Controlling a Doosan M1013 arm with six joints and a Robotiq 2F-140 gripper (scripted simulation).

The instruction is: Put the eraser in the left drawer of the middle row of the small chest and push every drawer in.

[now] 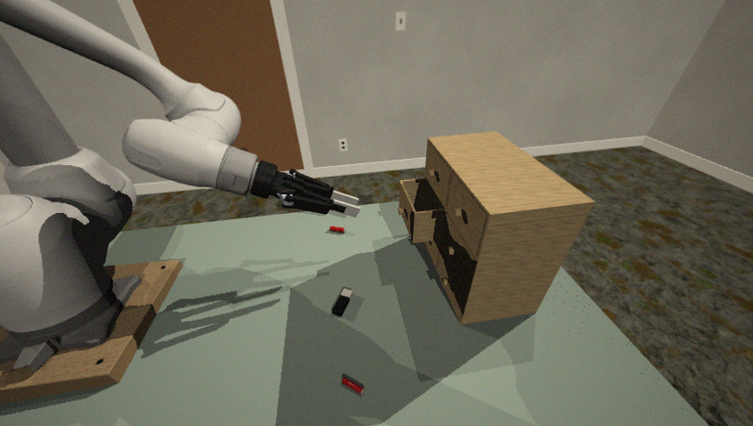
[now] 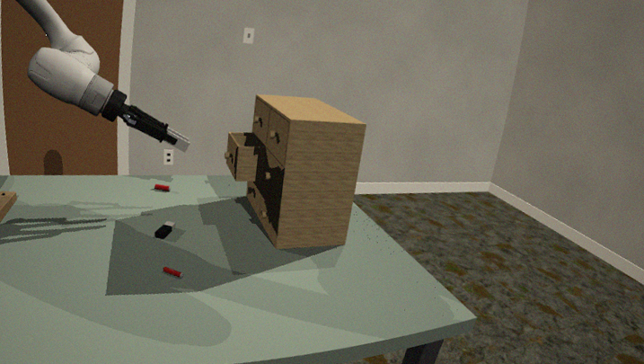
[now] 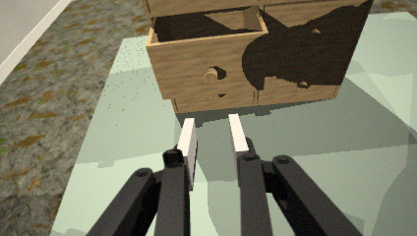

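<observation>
The gripper point(image 1: 352, 203) point(image 2: 183, 142) point(image 3: 212, 130) is released: its pads stand a little apart with nothing between them, above the table point(image 1: 221, 390) point(image 2: 59, 308) point(image 3: 133, 143) and in front of the open drawer point(image 1: 423, 226) point(image 2: 246, 163) point(image 3: 182, 64). The eraser point(image 1: 342, 302) point(image 2: 164, 230), black with a pale end, lies on the table between the two red batteries, one point(image 1: 336, 229) point(image 2: 161, 188) nearer the gripper and the other point(image 1: 352, 384) point(image 2: 172, 272) farther off.

The drawer, middle row left, projects from the chest point(image 1: 534, 253) point(image 2: 320, 184) point(image 3: 207, 8). Faults to guard against:
- Drawer droop or drop-out, caused by further pulling or by a finger catching the knob point(image 1: 402, 210) point(image 2: 228, 156) point(image 3: 210, 75) or rim.
- Chest shift or turn, caused by an off-centre or excessive closing push.
- Missed pick, caused by fingers set too narrow for the eraser or not aligned with its sides.
- Displaced battery, caused by a low sweep toward the eraser.
- Eraser lost over the drawer's side, caused by release too near the rim.

The wrist view does not show the eraser. The drawer's floor is partly in deep shadow and its contents cannot be confirmed. Shadow also darkens the lower right fronts; these appear closed, though small gaps could go unseen. The arm's upper part is cut off.
</observation>
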